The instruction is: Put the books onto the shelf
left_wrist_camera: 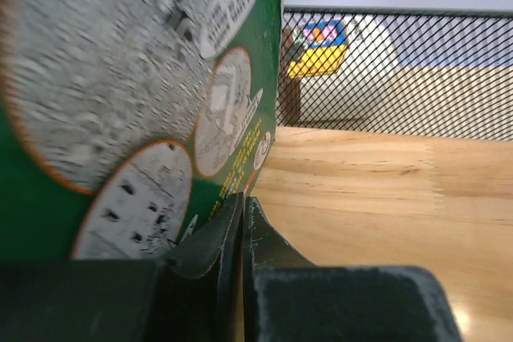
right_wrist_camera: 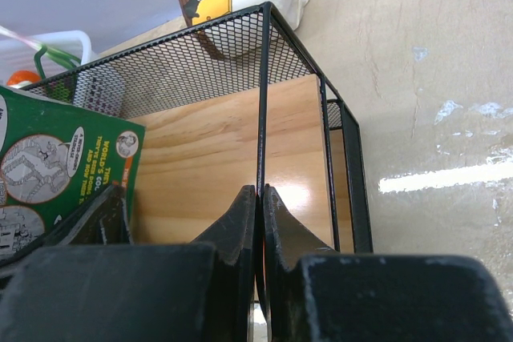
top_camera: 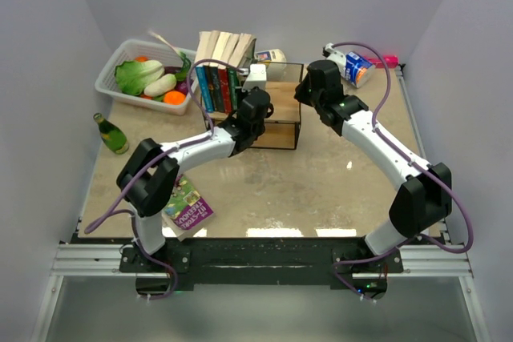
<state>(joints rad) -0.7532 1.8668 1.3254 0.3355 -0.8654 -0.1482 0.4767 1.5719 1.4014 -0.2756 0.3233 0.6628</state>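
Green paperback [left_wrist_camera: 120, 118], likely light and floppy, best pinched near its spine, is standing on the shelf [left_wrist_camera: 361, 190] just left of the near-shut left tool [left_wrist_camera: 243, 206], hold unclear, while the right tool [right_wrist_camera: 260, 194] is clamping the shelf's frame [right_wrist_camera: 262, 102].

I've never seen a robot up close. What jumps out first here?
A small wood-and-wire shelf at the back middle of the table draws the eye, with a row of books standing in its left half. The right gripper pinches its thin black top rail; the left gripper sits shut beside a green book. A stray book lies flat near the table's front left.
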